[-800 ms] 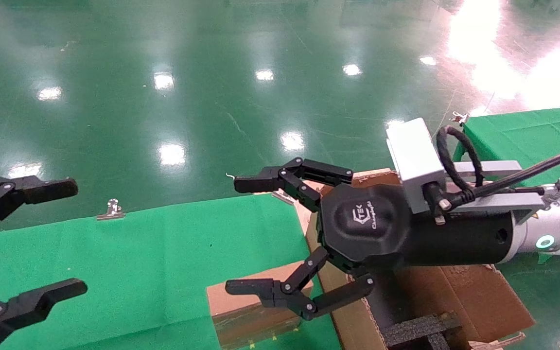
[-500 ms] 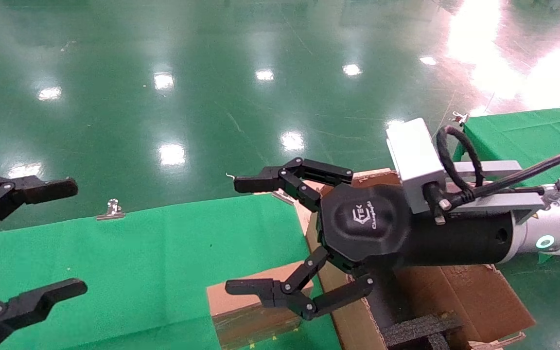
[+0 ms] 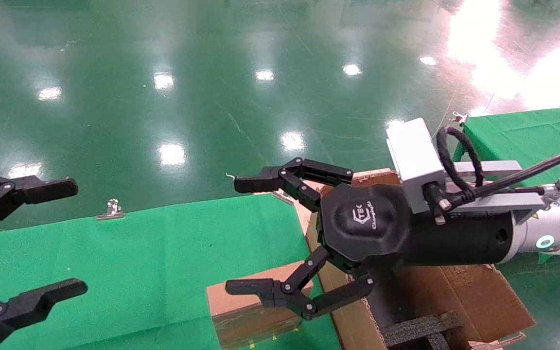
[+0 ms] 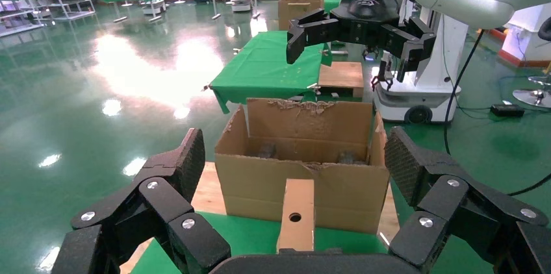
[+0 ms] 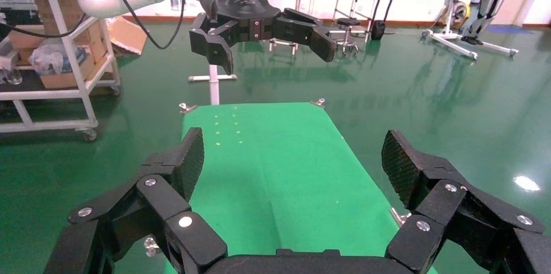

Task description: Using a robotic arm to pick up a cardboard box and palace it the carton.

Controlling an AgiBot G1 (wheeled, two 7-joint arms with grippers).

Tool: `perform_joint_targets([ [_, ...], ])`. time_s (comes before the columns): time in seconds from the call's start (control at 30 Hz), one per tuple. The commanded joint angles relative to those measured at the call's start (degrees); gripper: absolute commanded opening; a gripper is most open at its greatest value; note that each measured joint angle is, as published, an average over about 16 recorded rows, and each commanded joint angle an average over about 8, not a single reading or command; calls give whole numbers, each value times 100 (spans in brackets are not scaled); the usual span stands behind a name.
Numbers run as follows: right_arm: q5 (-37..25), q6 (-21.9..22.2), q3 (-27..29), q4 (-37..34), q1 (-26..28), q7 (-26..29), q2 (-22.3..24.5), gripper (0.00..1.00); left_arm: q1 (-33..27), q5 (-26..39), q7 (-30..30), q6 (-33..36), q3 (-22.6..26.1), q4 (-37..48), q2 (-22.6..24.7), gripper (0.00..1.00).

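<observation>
The small brown cardboard box (image 3: 241,304) stands on the green table, close beside the large carton (image 3: 469,296) with ragged flaps. In the left wrist view the box (image 4: 297,196) shows its round hole and stands in front of the carton (image 4: 253,183). My right gripper (image 3: 232,236), on the white arm with the teal ring, is open and empty. It hovers above the box and the carton's near edge. In its own view (image 5: 295,163) only green cloth lies between the fingers. My left gripper (image 3: 78,237) is open and empty at the far left, facing the box (image 4: 297,160).
Black foam dividers (image 3: 421,330) sit inside the carton. Metal clips (image 3: 111,210) hold the green cloth (image 3: 153,262) at the table's far edge. A second green table (image 3: 528,131) stands at the right. Glossy green floor lies beyond.
</observation>
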Motion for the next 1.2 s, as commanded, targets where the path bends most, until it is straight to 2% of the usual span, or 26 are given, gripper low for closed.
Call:
perform_joint_targets([
  [0.03,0,0,0,0,0,0,0,100,0,0,0,0,0,0,0,43],
  [0.13,0,0,0,0,0,0,0,100,0,0,0,0,0,0,0,8],
  [0.17,0,0,0,0,0,0,0,100,0,0,0,0,0,0,0,2],
  [0.2,0,0,0,0,0,0,0,100,0,0,0,0,0,0,0,0],
  [0.47,-128,-16,-47,7,35,11,30,100,0,0,0,0,0,0,0,0],
  [0.57,-481,-57,-199,44,198,91,66,100,0,0,0,0,0,0,0,0],
  [0.7,-1278,-161,-560,86,654,291,6,100,0,0,0,0,0,0,0,0],
  [0.93,-2633,-386,-1321,-237,1590,514,-553,100,0,0,0,0,0,0,0,0],
  [1.2,-3662,-493,-2287,-1038,2360,202,-1347,100,0,0,0,0,0,0,0,0],
])
